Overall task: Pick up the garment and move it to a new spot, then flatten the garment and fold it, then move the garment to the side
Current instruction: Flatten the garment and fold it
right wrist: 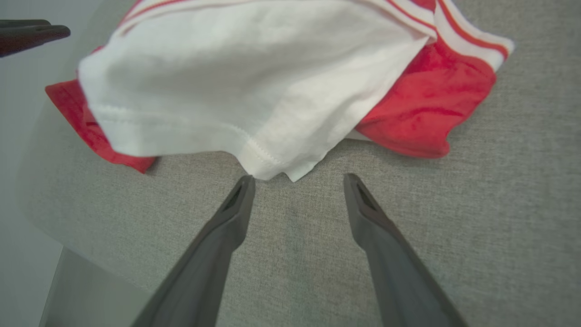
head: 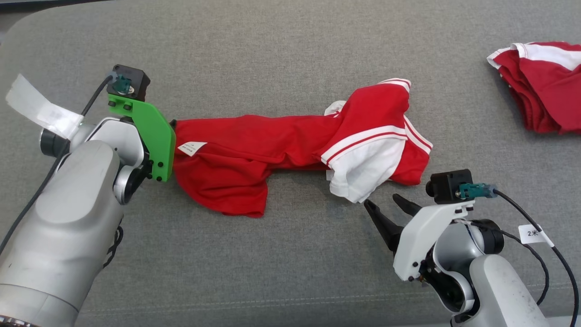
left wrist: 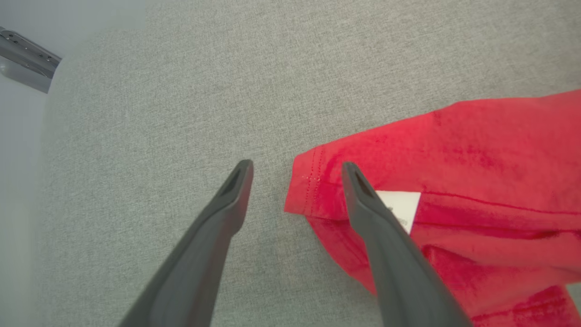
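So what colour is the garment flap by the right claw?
Flap: plain white; shows best in right wrist view.

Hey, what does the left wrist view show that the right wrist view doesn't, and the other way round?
Left wrist view: the red hemmed corner of the garment and its white label, at the open left gripper. Right wrist view: its white panel and striped trim, just beyond the open right gripper. Both: red fabric on the grey cushion, and an open gripper.

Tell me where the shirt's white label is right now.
Head view: the label lies on the left end of the red shirt, right beside the left arm's green bracket. In the left wrist view, one finger of the open jaws partly covers it.
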### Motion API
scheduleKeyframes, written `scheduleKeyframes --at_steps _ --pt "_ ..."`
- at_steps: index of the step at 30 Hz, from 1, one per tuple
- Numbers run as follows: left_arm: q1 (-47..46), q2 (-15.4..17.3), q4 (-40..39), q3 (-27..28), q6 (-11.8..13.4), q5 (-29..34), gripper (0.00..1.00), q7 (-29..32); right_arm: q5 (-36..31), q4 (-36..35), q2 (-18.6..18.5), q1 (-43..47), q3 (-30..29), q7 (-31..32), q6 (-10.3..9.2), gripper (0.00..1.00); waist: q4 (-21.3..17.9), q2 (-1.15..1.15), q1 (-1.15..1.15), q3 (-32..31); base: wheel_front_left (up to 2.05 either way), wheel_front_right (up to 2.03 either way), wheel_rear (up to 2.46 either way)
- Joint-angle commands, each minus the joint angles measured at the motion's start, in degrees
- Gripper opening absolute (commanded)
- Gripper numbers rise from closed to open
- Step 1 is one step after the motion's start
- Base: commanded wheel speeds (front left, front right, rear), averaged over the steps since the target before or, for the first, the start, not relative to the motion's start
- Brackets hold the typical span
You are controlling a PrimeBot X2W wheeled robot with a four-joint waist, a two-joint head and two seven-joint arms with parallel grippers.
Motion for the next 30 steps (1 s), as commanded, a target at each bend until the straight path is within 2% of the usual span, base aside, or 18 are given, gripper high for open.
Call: scheduleKeyframes --at_steps 1,14,21,24,26,27,30 --pt "-1.3 0.1 1.4 0.2 -0.4 -0.4 1.00 0.1 0.2 -0.9 -0.2 -0.1 0.2 -0.3 -0.01 1.00 -0.7 0.00 0.00 1.1 0.00 0.00 0.00" --pt "-3.9 -0.9 9.1 -0.9 -0.9 0.0 1.00 -0.5 -0.2 -4.1 -0.2 1.2 1.6 0.1 -0.01 1.00 -1.6 0.00 0.00 3.1 0.00 0.00 0.00" --pt "-5.2 -1.9 12.7 -1.3 -2.2 -0.7 1.00 -0.6 -0.6 -4.6 -0.2 1.6 2.1 0.3 -0.01 1.00 -1.8 0.00 0.00 3.7 0.00 0.00 0.00" --pt "-5.6 -2.3 13.5 -1.5 -2.7 -0.7 0.93 -1.6 -0.7 -4.8 -0.2 1.5 2.1 0.3 -0.01 1.00 -1.7 0.00 0.00 3.9 0.00 0.00 0.00" --pt "-6.2 -2.8 14.5 -1.8 -3.2 -0.7 0.80 -2.2 -0.9 -4.9 -0.2 1.4 2.1 0.3 -0.01 1.00 -1.5 0.00 0.00 4.1 0.00 0.00 0.00" --pt "-6.3 -3.0 14.8 -2.0 -3.4 -0.8 0.65 -2.3 -0.9 -4.9 -0.2 1.4 2.2 0.4 -0.01 1.00 -1.5 0.00 0.00 4.1 0.00 0.00 0.00" --pt "-6.6 -3.3 15.4 -2.4 -4.1 -1.0 0.41 -2.5 -0.8 -4.8 -0.2 1.3 2.3 0.4 -0.01 1.00 -1.5 0.00 0.00 4.2 0.00 0.00 0.00"
